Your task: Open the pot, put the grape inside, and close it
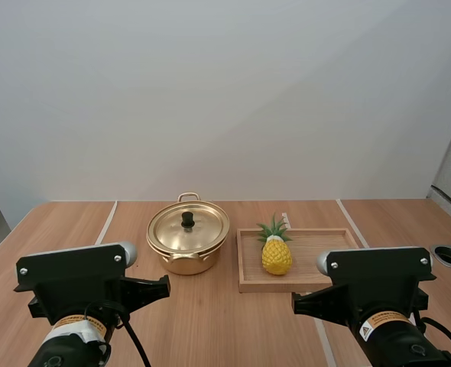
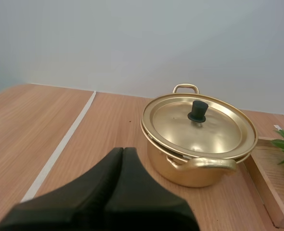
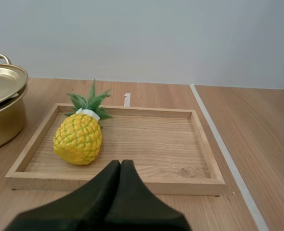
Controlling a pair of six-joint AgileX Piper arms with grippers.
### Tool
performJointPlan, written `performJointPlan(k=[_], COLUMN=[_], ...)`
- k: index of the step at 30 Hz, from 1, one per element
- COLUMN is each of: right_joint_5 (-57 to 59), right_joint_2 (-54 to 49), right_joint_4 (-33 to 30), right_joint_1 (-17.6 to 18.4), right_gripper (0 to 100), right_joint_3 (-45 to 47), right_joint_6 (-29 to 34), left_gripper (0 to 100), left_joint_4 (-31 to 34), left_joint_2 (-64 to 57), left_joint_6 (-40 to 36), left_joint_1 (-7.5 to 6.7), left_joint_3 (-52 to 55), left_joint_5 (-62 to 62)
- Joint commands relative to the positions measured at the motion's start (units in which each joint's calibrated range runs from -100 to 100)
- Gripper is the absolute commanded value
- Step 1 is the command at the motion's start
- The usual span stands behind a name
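Observation:
A gold pot (image 1: 188,243) stands at the middle of the table, its lid (image 2: 198,126) on, topped by a black knob (image 2: 198,111). To its right a yellow pineapple (image 1: 276,251) with green leaves lies in a wooden tray (image 1: 325,271); no grapes show. My left gripper (image 2: 123,150) is shut, its fingers one dark wedge, short of the pot (image 2: 197,142). My right gripper (image 3: 121,162) is shut too, just before the tray's near rim (image 3: 118,183), with the pineapple (image 3: 79,137) beyond it. In the high view both arms' wrists sit at the near edge.
Pale seams (image 1: 105,224) run across the wooden table. A round grommet hole (image 1: 449,254) sits at the right edge. A small white tag (image 3: 126,99) lies behind the tray. A plain wall backs the table.

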Motion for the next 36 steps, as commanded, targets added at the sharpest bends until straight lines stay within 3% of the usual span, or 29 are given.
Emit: performJointPlan(k=[1,36], right_joint_5=[-1.33,-1.96], right_joint_2=[-0.37,-0.37], right_joint_4=[0.1,0.1], right_joint_1=[-0.21,-0.21], right_gripper=[0,0], right_joint_3=[0.21,0.21], right_joint_6=[0.43,0.41], left_gripper=[0,0], left_joint_4=[-0.86,-0.75], left_joint_2=[-0.29,-0.29], left_joint_6=[-0.64,-0.63], left_joint_1=[-0.15,-0.15], left_joint_3=[0.12,0.12], left_joint_5=[-0.04,-0.51])
